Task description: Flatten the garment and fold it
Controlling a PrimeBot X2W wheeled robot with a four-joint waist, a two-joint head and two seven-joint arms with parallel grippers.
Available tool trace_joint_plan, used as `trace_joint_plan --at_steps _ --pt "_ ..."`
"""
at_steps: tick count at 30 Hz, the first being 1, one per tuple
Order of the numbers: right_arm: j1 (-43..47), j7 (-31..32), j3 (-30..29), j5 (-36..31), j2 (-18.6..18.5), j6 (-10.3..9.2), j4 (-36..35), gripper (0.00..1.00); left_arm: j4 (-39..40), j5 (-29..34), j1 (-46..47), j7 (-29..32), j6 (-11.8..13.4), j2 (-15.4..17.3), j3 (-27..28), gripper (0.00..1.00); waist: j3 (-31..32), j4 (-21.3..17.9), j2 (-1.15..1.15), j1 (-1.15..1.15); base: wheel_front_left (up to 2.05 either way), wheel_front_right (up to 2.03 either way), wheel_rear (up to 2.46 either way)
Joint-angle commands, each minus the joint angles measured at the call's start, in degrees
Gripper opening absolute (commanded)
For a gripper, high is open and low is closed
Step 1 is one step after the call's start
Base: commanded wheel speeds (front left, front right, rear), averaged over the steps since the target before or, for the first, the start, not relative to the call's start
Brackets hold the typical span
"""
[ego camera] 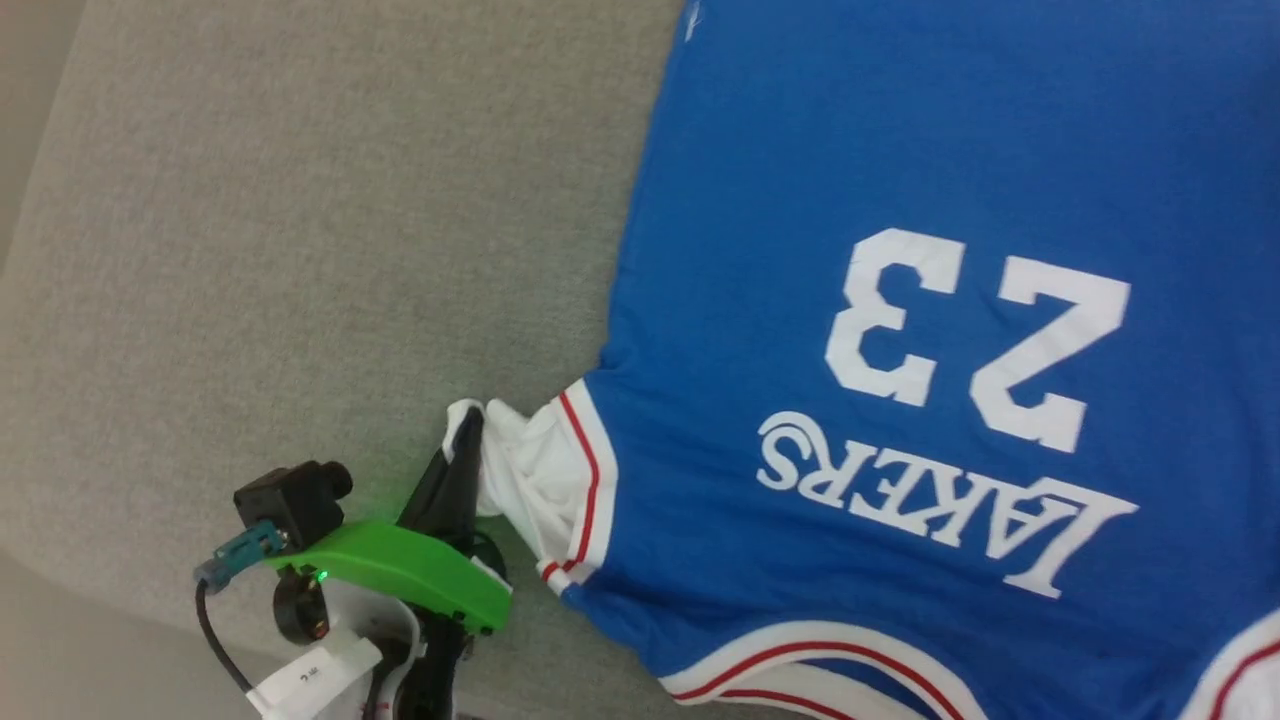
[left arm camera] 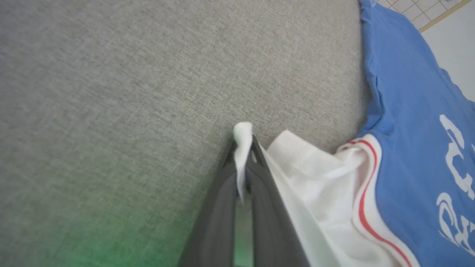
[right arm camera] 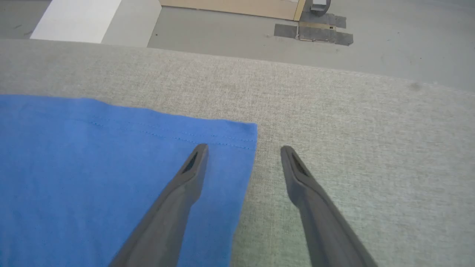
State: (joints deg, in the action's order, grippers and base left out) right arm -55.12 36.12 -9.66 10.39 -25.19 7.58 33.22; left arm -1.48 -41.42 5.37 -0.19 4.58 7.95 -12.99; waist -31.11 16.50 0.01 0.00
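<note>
The garment point(ego camera: 900, 200) is a bright blue T-shirt lying spread on the grey cushion, its white "LAKERS 23" lettering upside down to me. My left gripper point(ego camera: 468, 425) is shut on the edge of the white short sleeve point(ego camera: 525, 470), which bunches toward the fingers. In the left wrist view the white sleeve cloth point(left arm camera: 315, 185) is pinched between the dark fingertips point(left arm camera: 256, 148) of the left gripper point(left arm camera: 243, 142). My right gripper point(right arm camera: 243, 150) stands open above a blue hem corner point(right arm camera: 237, 137) of the garment, one finger over the cloth, the other over bare cushion.
The grey fabric cushion point(ego camera: 300, 250) stretches wide to the left of the shirt. Its front edge point(ego camera: 90, 590) runs near the left wrist. Beyond the far edge, the right wrist view has floor with dark tape patches point(right arm camera: 315, 31) and a wooden board point(right arm camera: 230, 7).
</note>
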Motion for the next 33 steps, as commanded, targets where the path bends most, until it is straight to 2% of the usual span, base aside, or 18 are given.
trace_joint_plan --at_steps 1,3,4,5,6,7,11,13,17,21,23,27,33 --pt "-1.2 2.1 -0.4 -0.8 -0.3 -0.09 0.2 1.00 -2.0 0.0 0.5 0.6 0.4 -0.4 -0.3 0.00 -2.6 2.5 -0.01 0.00 0.00 0.00 0.00" --pt "-1.6 6.0 -0.8 -1.6 -0.2 -0.09 0.0 0.96 -2.1 -0.1 0.5 0.5 0.3 -0.6 -0.5 0.00 -2.7 2.6 -0.01 0.00 0.00 0.00 0.00" --pt "-1.6 8.1 -1.1 -2.3 -0.1 -0.09 -0.2 0.47 -2.1 -0.1 0.5 0.5 0.3 -0.7 -0.6 0.00 -2.8 2.6 -0.01 0.00 0.00 0.00 0.00" --pt "-1.5 9.6 -1.3 -2.9 -0.1 -0.09 -0.6 0.29 -2.1 -0.1 0.5 0.5 0.4 -0.7 -0.6 0.00 -2.7 2.6 -0.01 0.00 0.00 0.00 0.00" --pt "-1.4 10.9 -1.7 -3.5 0.2 -0.09 -1.3 0.05 -2.2 -0.2 0.5 0.5 0.4 -0.7 -0.6 0.00 -2.6 2.5 -0.01 0.00 0.00 0.00 0.00" --pt "-1.2 11.4 -2.3 -3.9 0.5 -0.09 -2.0 0.00 -2.1 -0.2 0.4 0.5 0.5 -0.7 -0.6 0.00 -2.5 2.4 -0.01 0.00 0.00 0.00 0.00" --pt "0.7 6.9 -5.5 -5.3 3.0 -0.09 -6.1 0.00 -2.0 -0.3 -0.1 0.5 1.0 -0.5 -0.4 0.00 -1.1 1.4 -0.01 0.00 0.00 0.00 0.00" --pt "2.7 0.4 -7.5 -6.0 4.3 -0.09 -8.2 0.00 -1.8 -0.3 -0.4 0.5 1.2 -0.3 -0.2 0.00 0.3 0.9 -0.01 0.00 0.00 0.00 0.00" --pt "8.9 -18.6 -11.5 -7.7 8.9 -0.09 -11.4 0.00 -1.3 -0.8 -2.1 0.3 2.0 0.4 0.9 0.00 4.8 -1.0 -0.01 0.00 0.00 0.00 0.00" --pt "16.1 -30.8 -12.9 -8.4 12.3 -0.09 -12.0 0.00 -0.4 -0.9 -4.8 1.2 3.1 1.7 1.7 0.00 10.0 -3.3 -0.01 0.00 0.00 0.00 0.00" --pt "19.8 -34.6 -13.3 -8.9 13.5 -0.09 -12.3 0.00 0.3 -0.9 -6.3 1.8 3.8 2.5 2.0 0.00 12.7 -4.6 -0.01 0.00 0.00 0.00 0.00" --pt "27.6 -37.2 -15.0 -9.3 15.6 -0.09 -14.0 0.00 1.9 -1.1 -9.2 3.2 4.8 3.6 2.3 0.00 17.5 -6.5 -0.01 0.00 0.00 0.00 0.00" --pt "38.8 -31.9 -19.3 -10.3 18.6 -0.09 -20.4 0.00 4.4 -1.4 -12.7 4.5 6.1 4.7 2.9 0.00 21.7 -9.5 -0.01 0.00 0.00 0.00 0.00"
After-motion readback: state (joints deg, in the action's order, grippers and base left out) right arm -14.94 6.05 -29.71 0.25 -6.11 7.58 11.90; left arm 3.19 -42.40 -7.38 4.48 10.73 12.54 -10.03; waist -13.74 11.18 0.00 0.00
